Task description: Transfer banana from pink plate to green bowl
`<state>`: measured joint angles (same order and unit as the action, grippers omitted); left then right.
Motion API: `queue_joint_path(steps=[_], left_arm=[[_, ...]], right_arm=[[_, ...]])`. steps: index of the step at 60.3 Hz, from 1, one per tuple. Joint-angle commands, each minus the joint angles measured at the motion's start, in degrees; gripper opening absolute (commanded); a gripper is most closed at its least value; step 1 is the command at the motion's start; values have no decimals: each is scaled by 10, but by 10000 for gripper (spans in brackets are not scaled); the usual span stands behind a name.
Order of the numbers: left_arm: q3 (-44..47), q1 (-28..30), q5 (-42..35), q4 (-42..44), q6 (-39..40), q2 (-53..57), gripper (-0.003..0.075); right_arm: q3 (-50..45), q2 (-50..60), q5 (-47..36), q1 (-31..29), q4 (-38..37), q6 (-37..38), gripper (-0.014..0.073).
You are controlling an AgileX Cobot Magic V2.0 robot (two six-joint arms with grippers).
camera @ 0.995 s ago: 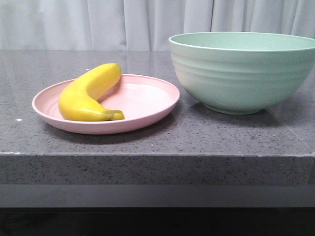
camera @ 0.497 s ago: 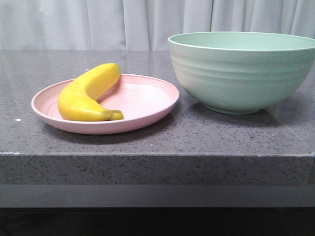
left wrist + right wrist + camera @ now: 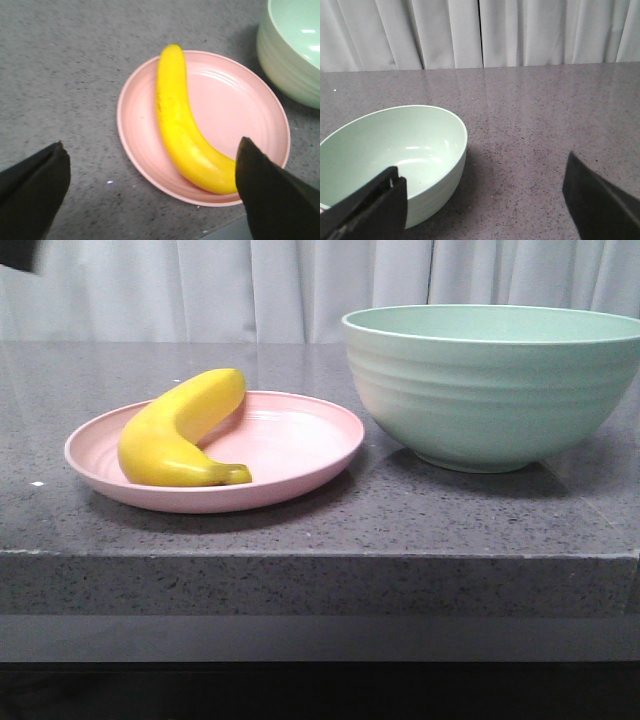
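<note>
Yellow banana (image 3: 184, 131) lies lengthwise on the pink plate (image 3: 250, 115), under the left gripper (image 3: 152, 192), jaws apart; green bowl (image 3: 490, 380) at three o'clock.

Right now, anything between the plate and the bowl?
Nothing. In the front view only bare grey counter separates the plate from the bowl; the left wrist view shows the same narrow gap, rims apart. The banana lies on the plate's far-from-bowl side.
</note>
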<state>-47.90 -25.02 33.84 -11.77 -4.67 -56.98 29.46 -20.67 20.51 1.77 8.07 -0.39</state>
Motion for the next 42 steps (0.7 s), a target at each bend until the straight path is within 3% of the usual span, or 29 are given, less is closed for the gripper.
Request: queue_joint_path(steps=[1, 19, 42], left_arm=[[-49, -33, -22, -14, 12, -52, 638], [-151, -56, 1, -23, 13, -219, 638], [-171, -56, 24, -25, 21, -278, 638]], right_arm=[[20, -8, -42, -4, 3, -6, 641], [20, -8, -42, -4, 3, -6, 641], [20, -8, -42, -4, 3, -6, 641]])
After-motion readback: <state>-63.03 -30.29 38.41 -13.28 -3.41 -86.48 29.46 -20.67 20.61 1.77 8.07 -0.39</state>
